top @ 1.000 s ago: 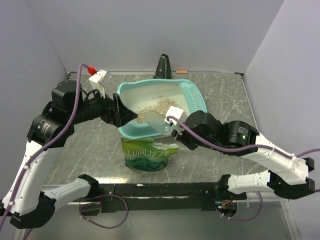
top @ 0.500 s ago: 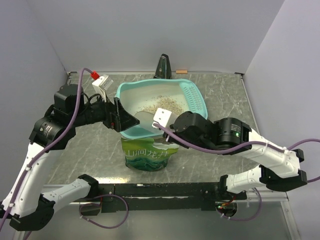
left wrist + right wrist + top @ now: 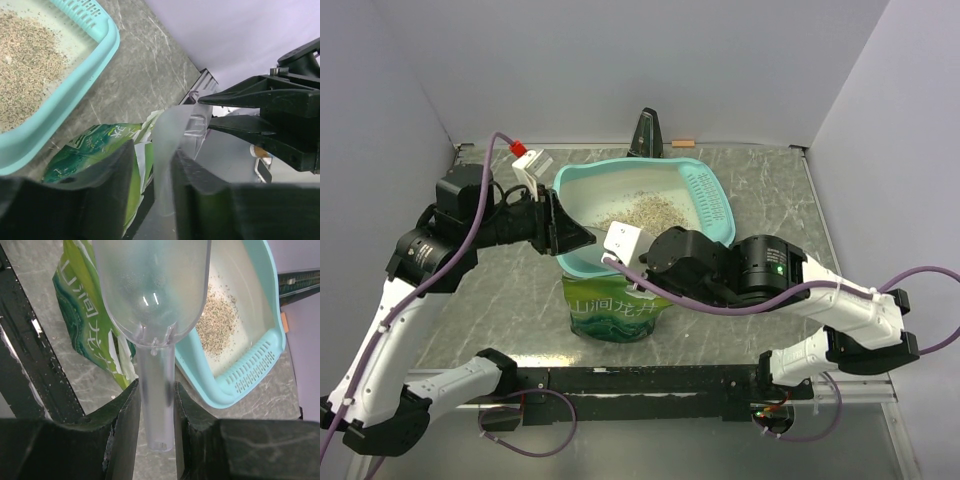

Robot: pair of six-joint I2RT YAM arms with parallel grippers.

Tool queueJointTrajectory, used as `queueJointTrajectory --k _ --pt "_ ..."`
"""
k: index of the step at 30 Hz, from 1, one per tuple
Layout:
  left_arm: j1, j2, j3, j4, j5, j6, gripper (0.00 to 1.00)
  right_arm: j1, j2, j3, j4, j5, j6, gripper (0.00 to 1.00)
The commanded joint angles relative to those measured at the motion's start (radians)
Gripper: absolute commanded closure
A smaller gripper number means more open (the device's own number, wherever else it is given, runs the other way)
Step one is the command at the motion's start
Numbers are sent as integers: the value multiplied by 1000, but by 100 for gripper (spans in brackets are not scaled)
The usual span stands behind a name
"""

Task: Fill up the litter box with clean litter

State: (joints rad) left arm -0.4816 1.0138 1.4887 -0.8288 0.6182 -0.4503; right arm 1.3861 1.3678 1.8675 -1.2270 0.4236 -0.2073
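Right pincer (image 3: 156, 401): one scoop (image 3: 150, 290), apparently empty

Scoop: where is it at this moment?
In the right wrist view the scoop sits in the right gripper, above the green bag, next to the litter box.

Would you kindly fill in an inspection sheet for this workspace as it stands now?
Surface: grey marbled tabletop.
Job's things: litter box holds a thin patch of clean litter; most of its floor is bare.
Clutter: open green bag at the box's near side; black wedge and small orange piece at the far edge.
Grippers: right gripper shut on the clear scoop, bowl empty; left gripper at the scoop's edge, grip unclear.
Cables: purple cables along both arms.
Surroundings: plain grey walls.
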Motion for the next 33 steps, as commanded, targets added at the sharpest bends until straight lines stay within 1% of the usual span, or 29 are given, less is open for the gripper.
queueJointTrajectory --k 1,4,5,6,7,8,9,10,11,12,15,17,19,20,21,23,24,25,27,28,29,30,31,32,33 --pt "-2 0 10 26 29 9 74 19 13 47 -22 47 -21 100" --pt "-2 -1 13 26 29 15 99 22 1 18 -12 58 -17 100" --pt "-2 -6 13 28 25 18 99 22 -6 9 4 81 -11 100" --pt "0 -11 7 33 23 21 99 22 -30 -26 26 96 3 85" --pt "-2 -23 1 48 17 19 99 22 -50 -53 55 112 3 56" --pt "-2 -35 -14 59 12 21 99 21 -74 -82 143 125 0 49" --pt "-2 -46 -27 72 11 19 99 16 -126 -140 193 127 -9 42" --pt "-2 -67 -36 85 6 21 99 8 -151 -163 248 124 -9 28" --pt "-2 -78 -60 114 -11 24 99 -2 -170 -177 318 83 -6 26" --pt "-2 -96 -71 128 -27 21 99 -18 -186 -179 346 66 6 25" --pt "-2 -127 -114 184 -70 24 99 -64 -190 -147 434 60 57 22" --pt "-2 -150 -149 218 -95 19 99 -152 -206 -148 493 -17 92 21" --pt "-2 -191 -172 266 -113 22 99 -247 -246 -180 592 -225 185 22" --pt "-2 -204 -191 276 -129 24 99 -347 -256 -191 616 -303 207 22" --pt "-2 -225 -199 298 -147 33 99 -399 -262 -209 664 -447 295 23" --pt "-2 -241 -212 306 -164 51 99 -496 -257 -234 713 -549 351 24" --pt "-2 -254 -220 324 -182 53 99 -518 -248 -257 765 -600 396 24" --pt "-2 -264 -231 341 -187 55 99 -539 -243 -269 794 -702 419 24" --pt "-2 -280 -260 373 -208 58 99 -622 -239 -345 884 -834 518 25" --pt "-2 -285 -280 384 -215 59 99 -660 -242 -384 1031 -990 563 26" --pt "-2 -290 -292 401 -216 61 99 -733 -243 -471 1114 -1067 679 27" --pt "0 -293 -304 416 -209 58 99 -775 -242 -517 1206 -1135 748 28" --pt "0 -294 -324 443 -196 58 99 -810 -240 -566 1433 -1258 820 28" --pt "1 -293 -332 456 -187 58 99 -841 -230 -653 1527 -1293 953 30" --pt "1 -285 -340 467 -183 58 99 -898 -225 -691 1619 -1324 998 31"
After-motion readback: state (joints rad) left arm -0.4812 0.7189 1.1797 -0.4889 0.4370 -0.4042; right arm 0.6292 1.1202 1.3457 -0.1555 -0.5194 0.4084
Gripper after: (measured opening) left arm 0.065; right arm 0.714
